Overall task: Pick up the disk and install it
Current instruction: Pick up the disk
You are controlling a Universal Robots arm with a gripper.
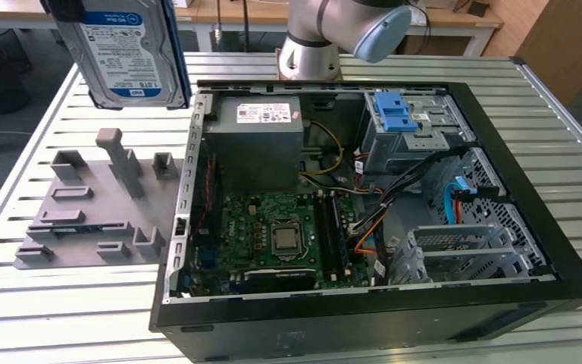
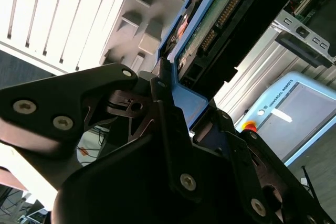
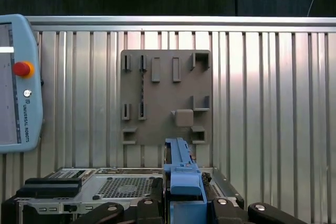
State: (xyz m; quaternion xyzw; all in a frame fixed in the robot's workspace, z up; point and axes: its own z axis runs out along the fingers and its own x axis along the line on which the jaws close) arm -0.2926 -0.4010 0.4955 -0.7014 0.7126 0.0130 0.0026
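The disk [image 1: 129, 53], a silver hard drive with a white-and-blue label and a blue carrier frame, hangs upright in the air over the table's far corner on the exterior view's left, above the grey fixture plate [image 1: 94, 205]. My gripper [image 3: 182, 208] is shut on the disk, its black fingers [image 3: 220, 205] clamping the blue carrier [image 3: 181, 174] from both sides. In the second wrist view the disk's green circuit board [image 2: 210, 30] and blue frame run out from between the fingers [image 2: 173, 129]. The open computer case [image 1: 533, 227] lies to the exterior view's right of the disk.
Inside the case are a grey power-supply box [image 1: 255, 129], a motherboard [image 1: 281, 231] and a drive cage with a blue latch [image 1: 397, 114]. The arm's base [image 1: 311, 53] stands behind the case. A teach pendant [image 3: 16, 82] lies on the slatted table [image 3: 273, 103].
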